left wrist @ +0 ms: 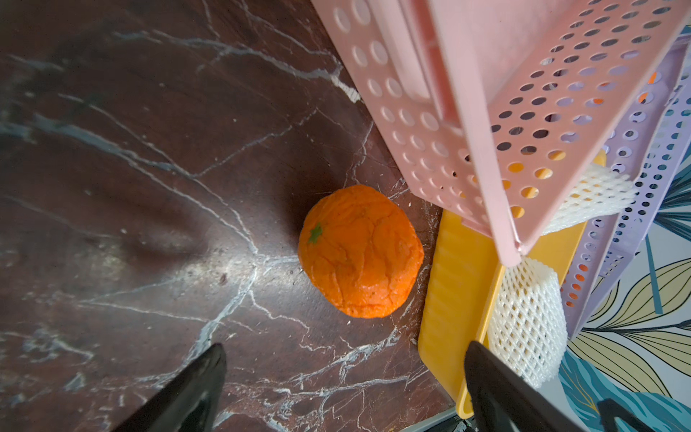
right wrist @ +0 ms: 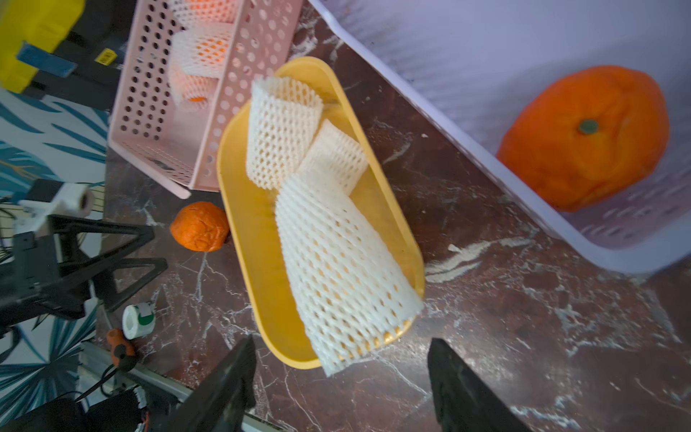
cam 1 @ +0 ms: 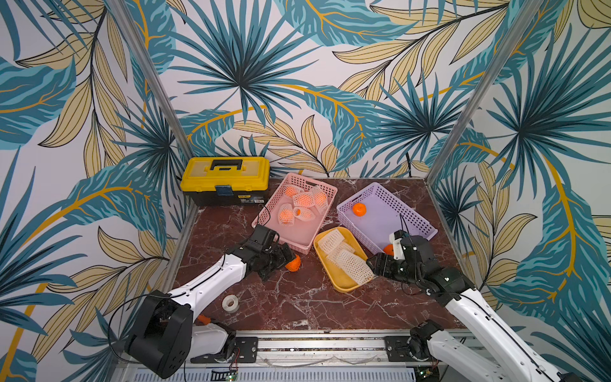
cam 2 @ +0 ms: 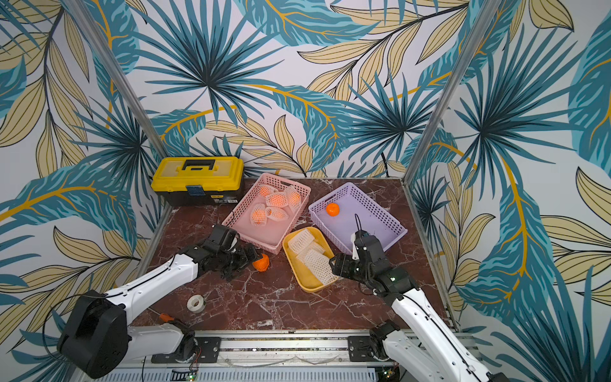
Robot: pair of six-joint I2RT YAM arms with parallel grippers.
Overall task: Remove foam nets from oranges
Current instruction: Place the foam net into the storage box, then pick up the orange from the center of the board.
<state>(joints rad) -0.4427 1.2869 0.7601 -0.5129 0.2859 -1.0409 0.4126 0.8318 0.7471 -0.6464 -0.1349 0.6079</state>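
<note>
A bare orange lies on the marble table just beyond my left gripper, which is open and apart from it. Three empty foam nets lie in the yellow tray; the longest hangs over its near end. My right gripper is open right in front of that net, with nothing between its fingers. Several netted oranges sit in the pink basket. The purple basket holds one bare orange and a second beside my right wrist.
A yellow toolbox stands at the back left. A white tape roll and an orange-handled tool lie near the front left edge. The pink basket, yellow tray and purple basket stand close together. Patterned walls close three sides.
</note>
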